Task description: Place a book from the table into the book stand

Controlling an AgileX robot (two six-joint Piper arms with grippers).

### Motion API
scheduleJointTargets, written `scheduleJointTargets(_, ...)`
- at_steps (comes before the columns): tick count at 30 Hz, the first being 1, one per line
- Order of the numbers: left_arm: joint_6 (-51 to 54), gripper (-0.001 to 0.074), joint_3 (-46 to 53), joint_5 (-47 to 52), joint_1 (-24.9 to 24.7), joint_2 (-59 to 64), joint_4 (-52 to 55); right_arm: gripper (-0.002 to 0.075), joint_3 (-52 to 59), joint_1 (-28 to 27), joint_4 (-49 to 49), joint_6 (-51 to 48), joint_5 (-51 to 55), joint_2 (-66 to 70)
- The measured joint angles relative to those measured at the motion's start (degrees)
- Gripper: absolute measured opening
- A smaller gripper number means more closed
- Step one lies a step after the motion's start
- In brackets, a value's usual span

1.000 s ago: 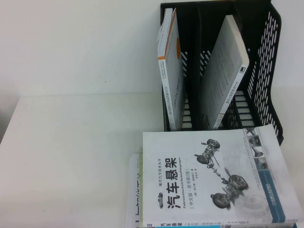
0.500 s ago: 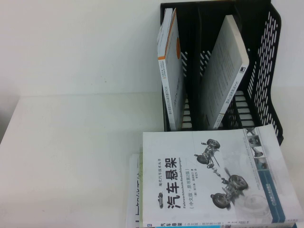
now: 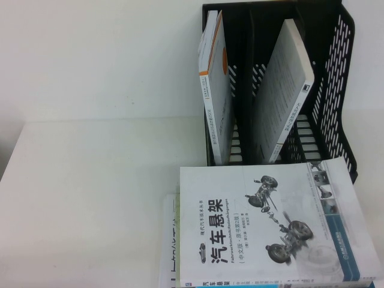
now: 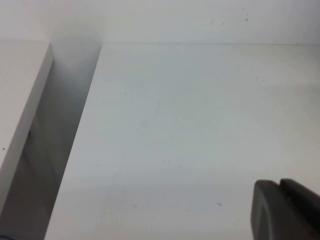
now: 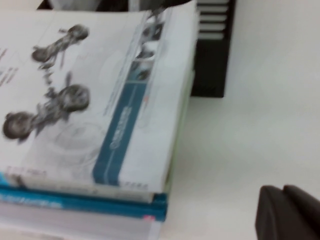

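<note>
**Book stand holds two books; a stack waits on the desk**

In your high view, the black book stand sits at about 1 o'clock on the white desk. A thin white book with an orange spine mark leans in its left slot, and a second white book tilts in the next slot to the right. At 5 o'clock, just in front of the stand, lies a stack topped by the white book with the grey suspension drawing; you cannot tell whether the dashboard-cover book is underneath.

Your left hand shows only in its wrist view, above bare desk, fingers together and holding nothing. Your right hand hovers over the desk beside the stack; its fingers are together.
</note>
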Motion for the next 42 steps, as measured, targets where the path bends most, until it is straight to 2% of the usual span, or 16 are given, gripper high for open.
scheduleJointTargets(5, 0.0, -0.0002, 0.0, 0.0, 0.0, 0.0, 0.0, 0.0006, 3.1, -6.52, -0.76, 0.0, -4.68, -4.57)
scheduleJointTargets(10, 0.0, -0.0002, 0.0, 0.0, 0.0, 0.0, 0.0, 0.0006, 12.43, -15.01, -1.02, 0.0, -16.55, -10.82)
scheduleJointTargets(14, 0.0, -0.0002, 0.0, 0.0, 0.0, 0.0, 0.0, 0.0006, 19.05, -18.49, 0.26, 0.0, -23.41, -14.65)
scheduleJointTargets(21, 0.0, -0.0002, 0.0, 0.02, 0.0, 0.0, 0.0, 0.0006, 20.35, -19.14, 1.36, 0.0, -17.66, -16.25)
scheduleJointTargets(42, 0.0, -0.0002, 0.0, 0.02, 0.0, 0.0, 0.0, 0.0006, 20.24, -19.14, 1.36, 0.0, -17.12, -16.25)
